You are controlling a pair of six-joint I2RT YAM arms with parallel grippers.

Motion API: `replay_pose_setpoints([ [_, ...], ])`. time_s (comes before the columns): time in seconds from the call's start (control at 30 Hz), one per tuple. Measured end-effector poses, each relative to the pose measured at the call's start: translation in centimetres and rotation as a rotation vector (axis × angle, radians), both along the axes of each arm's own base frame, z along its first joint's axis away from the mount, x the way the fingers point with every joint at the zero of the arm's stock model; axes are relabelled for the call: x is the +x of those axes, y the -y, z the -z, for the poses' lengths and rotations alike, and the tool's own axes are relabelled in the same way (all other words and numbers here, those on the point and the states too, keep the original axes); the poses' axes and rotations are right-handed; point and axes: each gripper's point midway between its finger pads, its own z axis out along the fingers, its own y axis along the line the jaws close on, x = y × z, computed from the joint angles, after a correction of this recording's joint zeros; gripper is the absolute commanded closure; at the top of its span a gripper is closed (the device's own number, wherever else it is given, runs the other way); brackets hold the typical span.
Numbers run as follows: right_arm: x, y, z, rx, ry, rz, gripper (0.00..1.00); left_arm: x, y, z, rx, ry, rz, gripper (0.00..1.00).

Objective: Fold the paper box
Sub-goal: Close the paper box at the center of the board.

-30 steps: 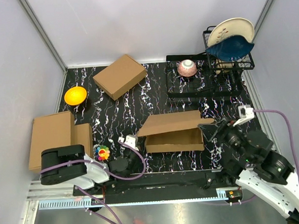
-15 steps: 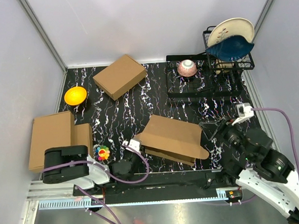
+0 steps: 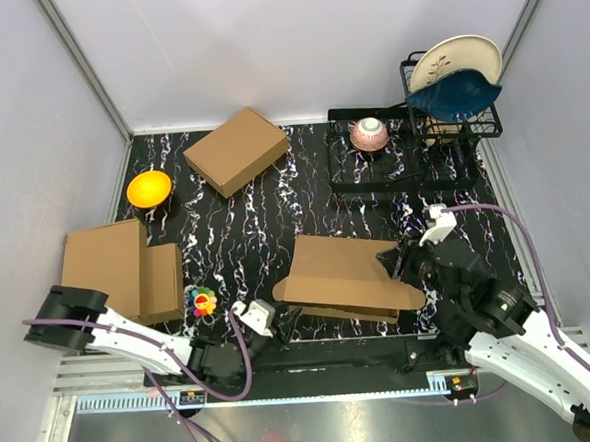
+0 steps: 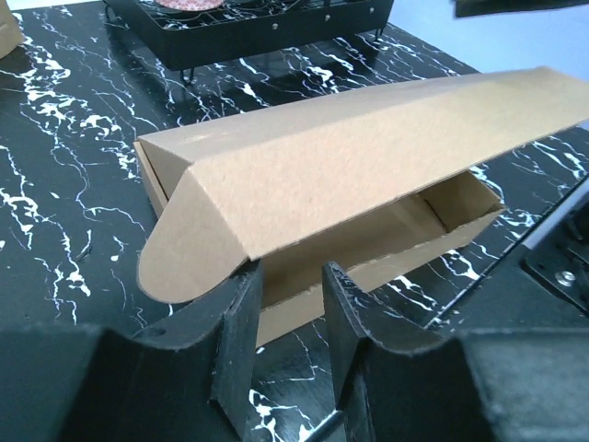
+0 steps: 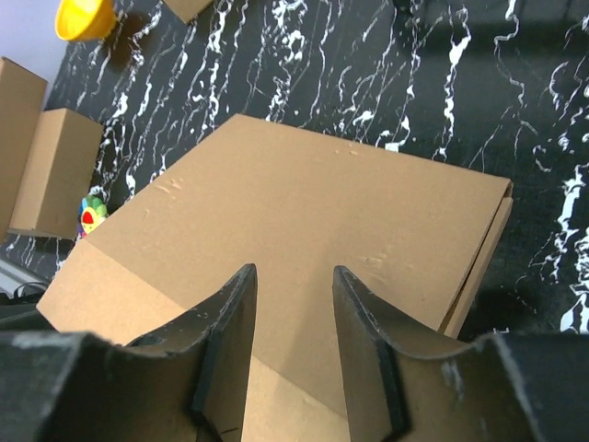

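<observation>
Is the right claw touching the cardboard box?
Cannot tell. In the right wrist view the right gripper hangs open over the paper box, with neither contact nor gap plain.

Black marbled bench (image 3: 237,230) carried the paper box (image 3: 343,273), a closed box (image 3: 236,150), orange bowl (image 3: 149,188), wire rack (image 3: 412,171), toy (image 3: 202,302) and cardboard stack (image 3: 118,272).

A robot test cell in a lab — plain pale wall panels (image 3: 294,41) in metal framing box in a black marbled surface (image 3: 245,224). Plates (image 3: 456,61) stand in a wire dish rack (image 3: 454,121); far left of the rack lie an orange bowl (image 3: 149,188) and a plain cardboard box (image 3: 236,149) — staged props.
</observation>
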Motion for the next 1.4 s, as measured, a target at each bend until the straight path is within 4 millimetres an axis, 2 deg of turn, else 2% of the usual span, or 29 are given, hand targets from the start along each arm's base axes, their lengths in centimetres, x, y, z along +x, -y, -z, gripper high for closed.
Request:
replay_pose_setpoints([
  [0.17, 0.1, -1.0, 2.7, -0.005, -0.057, -0.023, 0.66, -1.6, -0.6, -0.2, 0.0, -0.083, 0.021, 0.62],
  [0.3, -0.1, -1.6, 4.8, -0.003, -0.102, -0.035, 0.74, -2.2, -2.2, 0.0, 0.004, -0.135, 0.003, 0.63],
  [0.5, -0.3, -2.3, 6.7, -0.003, -0.157, -0.047, 0.79, -1.0, -4.6, -0.5, 0.012, -0.14, -0.089, 0.65],
  [0.6, -0.4, -2.5, 7.4, -0.008, -0.181, -0.053, 0.82, -0.3, -5.5, -1.8, 0.006, -0.117, -0.142, 0.64],
  [0.7, -0.3, -2.7, 8.1, -0.008, -0.202, -0.05, 0.88, 0.0, -5.9, -3.4, -0.036, -0.133, -0.172, 0.54],
  [0.87, 0.1, -3.2, 8.6, 0.007, -0.23, -0.031, 1.0, 0.5, -7.2, -4.9, -0.113, -0.196, -0.227, 0.5],
  [1.0, 0.6, -3.9, 9.5, 0.014, -0.273, -0.009, 1.0, 0.9, -8.0, -3.3, -0.058, -0.177, -0.269, 0.44],
  [1.1, 1.0, -4.3, 10.2, 0.017, -0.303, 0.005, 1.0, 1.1, -8.2, -1.9, 0.039, -0.123, -0.31, 0.35],
  [1.17, 1.2, -4.6, 10.2, 0.032, -0.306, 0.011, 1.0, 1.1, -7.5, -1.5, 0.108, -0.082, -0.337, 0.25],
  [1.27, 1.3, -4.7, 10.2, 0.049, -0.308, 0.018, 0.99, 0.6, -5.4, -1.5, 0.149, -0.056, -0.364, 0.23],
  [1.33, 1.3, -4.8, 10.2, 0.059, -0.307, 0.022, 0.93, 0.7, -4.4, -1.7, 0.133, -0.064, -0.388, 0.23],
  [1.4, 1.3, -4.7, 9.7, 0.081, -0.295, 0.024, 0.85, 1.3, -4.6, -1.9, 0.116, -0.073, -0.418, 0.24],
])
